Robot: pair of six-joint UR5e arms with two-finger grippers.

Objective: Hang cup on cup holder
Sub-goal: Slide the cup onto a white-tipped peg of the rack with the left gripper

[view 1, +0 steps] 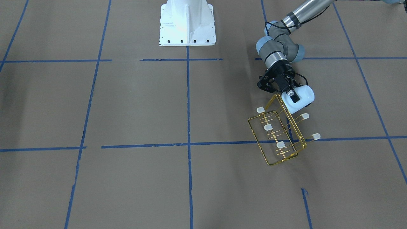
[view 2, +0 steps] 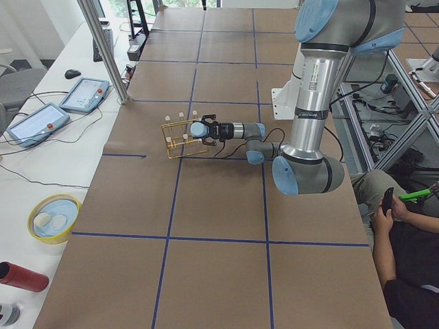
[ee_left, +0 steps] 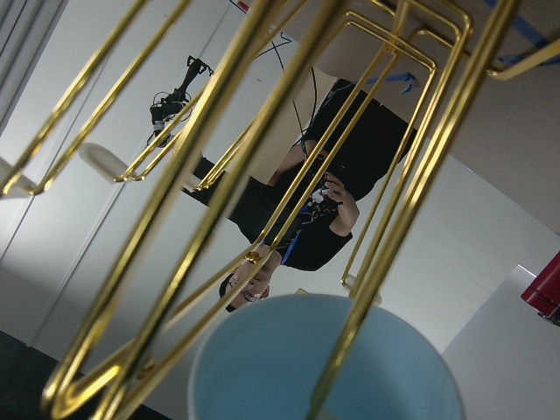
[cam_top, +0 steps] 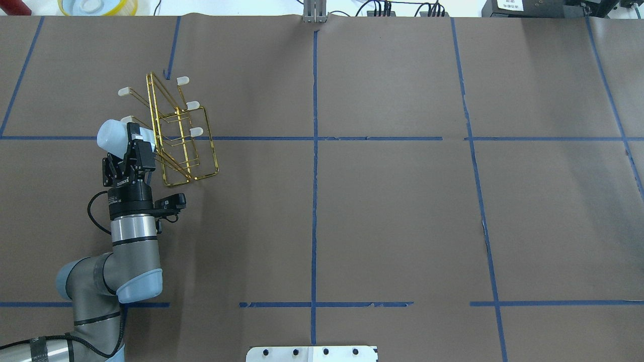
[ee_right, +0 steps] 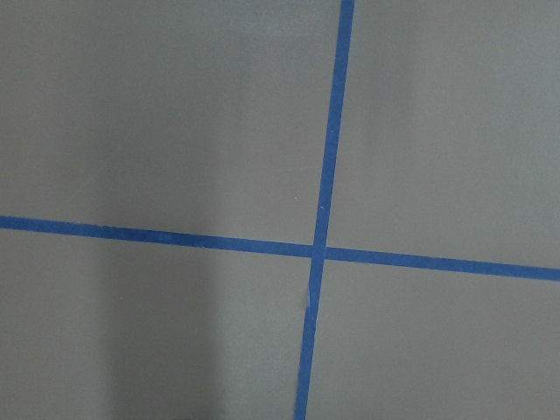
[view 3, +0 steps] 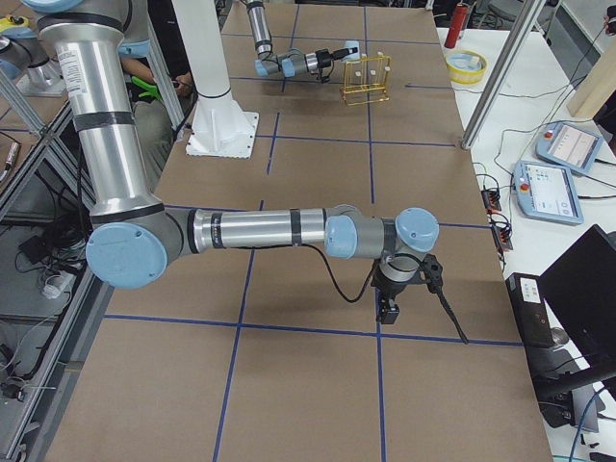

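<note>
Gold wires of the cup holder point(ee_left: 407, 219) cross the left wrist view from edge to edge. Right behind them, at 6 o'clock, is the round pale-blue cup point(ee_left: 262, 367), with one wire running over it.

Seen from overhead, the left gripper point(cam_top: 132, 143) is clamped on the cup and holds it on its side. The cup's rounded closed end points to 9 o'clock and its wider end points to 3 o'clock, up against the rack's wires. The cup sits at the fingertips, at about 11 o'clock from the gripper's black body. The pictures do not show whether a prong has entered it. The rack stands on the brown table point(cam_top: 402, 226) just beside the gripper, at its 1 o'clock. One white-capped prong shows just above the cup and four more fan out toward 12 and 2 o'clock. From the table's middle, cup and rack both lie toward 10 o'clock. The left arm reaches them from 7 o'clock.

The right gripper point(view 3: 390, 313) hangs pointing down over the table, well apart from the rack, at the opposite end. Its own camera sees only brown paper and two crossing strips of blue tape point(ee_right: 324, 175), so I cannot tell how its fingers stand.

A person point(view 2: 405, 240) sits beside the robot's end of the table.
</note>
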